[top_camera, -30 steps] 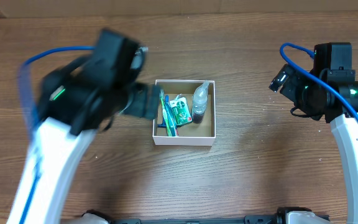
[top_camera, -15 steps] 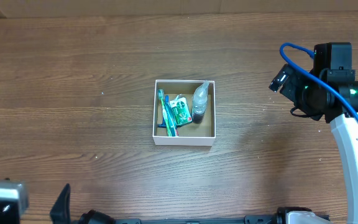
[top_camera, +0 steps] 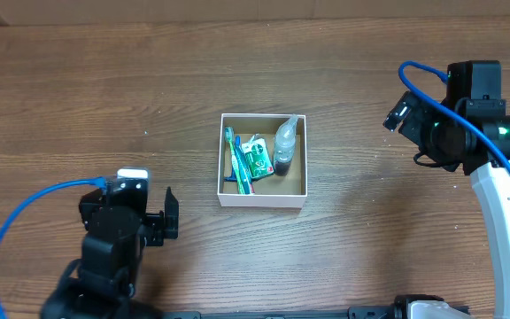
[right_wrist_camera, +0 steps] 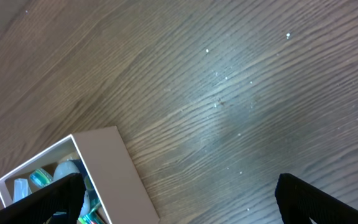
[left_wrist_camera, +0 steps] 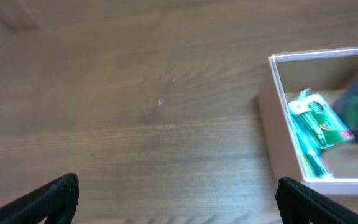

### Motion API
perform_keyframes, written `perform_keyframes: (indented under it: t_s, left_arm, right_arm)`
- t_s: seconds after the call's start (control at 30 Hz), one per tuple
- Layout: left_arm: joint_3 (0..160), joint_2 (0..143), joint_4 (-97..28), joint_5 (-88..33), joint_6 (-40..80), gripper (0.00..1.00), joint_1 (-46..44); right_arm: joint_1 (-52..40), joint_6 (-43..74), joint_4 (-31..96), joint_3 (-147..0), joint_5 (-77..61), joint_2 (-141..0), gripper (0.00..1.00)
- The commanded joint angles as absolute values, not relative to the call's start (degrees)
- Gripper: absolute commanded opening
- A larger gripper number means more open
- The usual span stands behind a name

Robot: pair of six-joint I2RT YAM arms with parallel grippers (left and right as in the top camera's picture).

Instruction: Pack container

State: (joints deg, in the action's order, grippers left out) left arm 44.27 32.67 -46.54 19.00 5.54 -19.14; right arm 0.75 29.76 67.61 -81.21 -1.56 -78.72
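The container (top_camera: 262, 200) is a small white-walled box with a brown inside, in the middle of the table. It holds a green and blue toothbrush (top_camera: 235, 159), a green packet (top_camera: 257, 158) and a small clear bottle (top_camera: 285, 146). My left gripper (top_camera: 168, 215) is open and empty, low on the left, apart from the box. In the left wrist view (left_wrist_camera: 176, 202) the container (left_wrist_camera: 277, 143) lies ahead to the right. My right gripper (top_camera: 397, 112) is open and empty, right of the box. In the right wrist view (right_wrist_camera: 179, 199) the container (right_wrist_camera: 114, 168) is at lower left.
The wooden table (top_camera: 104, 97) surrounds the box on all sides. Blue cables loop off both arms. A pale wall or board edge runs along the table's far side.
My left arm has pulled away from the container's left side, swung down out of sight, and now sits at the lower left. The right arm and the box's contents have not moved.
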Motion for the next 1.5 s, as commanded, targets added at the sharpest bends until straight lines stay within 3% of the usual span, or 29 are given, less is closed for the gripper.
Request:
perform_keyframes:
  t_s: [0.0, 0.13, 0.43, 1.23, 1.37, 1.47]
  left_arm:
    - [31.6, 25.3, -38.4, 9.7, 4.2, 1.0, -11.0]
    - [21.6, 17.1, -35.7, 6.0, 4.3, 1.0, -4.7]
    - [11.7, 3.3, -38.9, 5.9, 4.5, 1.0, -3.8]
    - [9.3, 0.3, -41.3, 5.7, 4.5, 1.0, -3.8]
    - [9.3, 0.3, -41.3, 5.7, 4.5, 1.0, -3.8]
    - [9.3, 0.3, -41.3, 5.7, 4.5, 1.0, -3.8]
  right_arm:
    - [1.0, 29.9, 67.4, -82.0, -1.6, -78.7, 1.0]
    - [1.0, 29.9, 67.4, -82.0, -1.6, -78.7, 1.0]
    - [1.0, 29.9, 67.4, -82.0, -1.6, -78.7, 1.0]
    - [1.0, 29.9, 67.4, -81.9, -1.6, -78.3, 1.0]
    - [-0.5, 29.8, 67.4, -80.9, -1.5, -73.2, 1.0]
    - [-3.0, 28.1, 65.7, -79.0, 8.1, -64.1, 1.0]
